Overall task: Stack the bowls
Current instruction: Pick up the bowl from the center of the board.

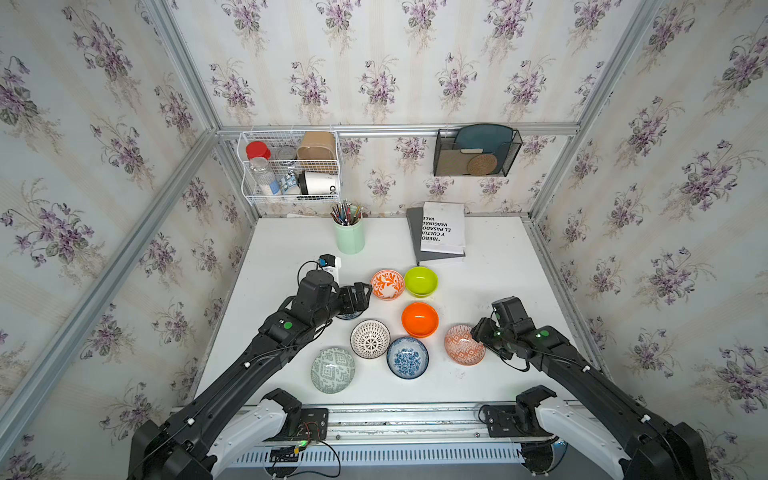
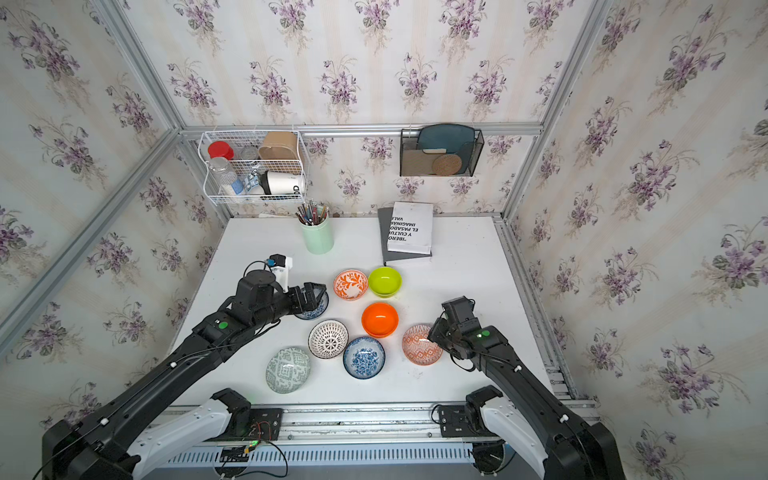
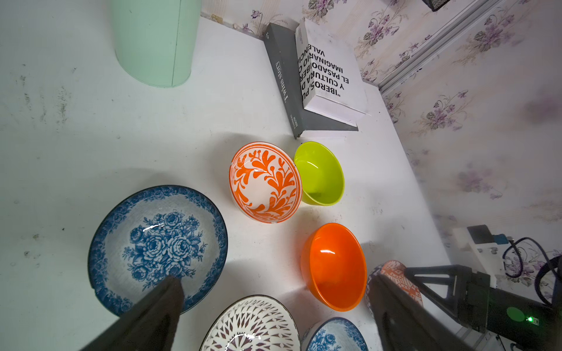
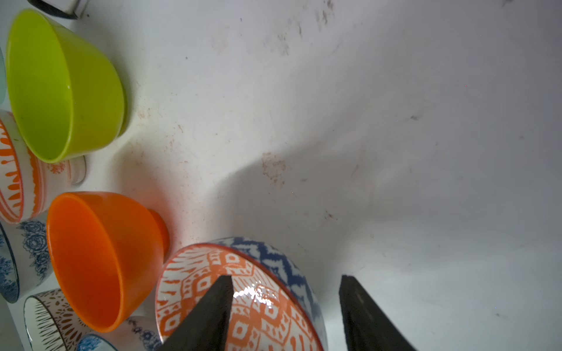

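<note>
Here, the right claw, jaws apart, straddles the rim of the salmon bowl; an apparently shallow bite could slip, knocking the orange bowl just beside the claw.

place: lab cell dressed as home | floral wallpaper hung on aluminium framing | wire basket, books sat at bench

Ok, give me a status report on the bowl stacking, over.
Left gripper open, hovering over a blue-floral bowl. Right gripper open, jaws astride the rim of the salmon geometric bowl. Nothing stacked yet. Orange bowl close beside the salmon one.
</note>
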### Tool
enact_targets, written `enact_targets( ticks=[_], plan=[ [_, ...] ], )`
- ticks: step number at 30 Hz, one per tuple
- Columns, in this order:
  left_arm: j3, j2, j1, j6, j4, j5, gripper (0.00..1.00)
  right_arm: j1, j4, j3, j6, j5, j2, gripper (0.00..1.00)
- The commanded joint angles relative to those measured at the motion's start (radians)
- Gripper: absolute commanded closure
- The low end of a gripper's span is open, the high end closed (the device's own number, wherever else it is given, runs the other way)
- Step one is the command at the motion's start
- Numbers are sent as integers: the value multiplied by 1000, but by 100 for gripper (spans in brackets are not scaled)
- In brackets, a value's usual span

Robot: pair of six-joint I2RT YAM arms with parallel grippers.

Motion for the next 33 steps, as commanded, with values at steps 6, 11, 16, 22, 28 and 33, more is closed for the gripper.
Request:
enact_targets(
  ticks=[6,11,16,22,28,33],
  plan=[
    [-3,-5,0,-8,24,-15,1,5,-23,-38,21,-15,-26,38],
    [-2,1,0,-10,23,-18,1,12,5,-68,24,-34,-14,53],
    [1,9,0,-11,23,-20,1,25,24,-68,24,-35,23,66],
    [2,14,0,-11,22,-23,1,26,28,-49,31,14,40,100],
    [2,17,0,-13,21,-26,0,24,0,42,6,113,109,100],
    [4,20,0,-14,19,-33,1,-78,35,142,-73,123,188,100]
  ],
)
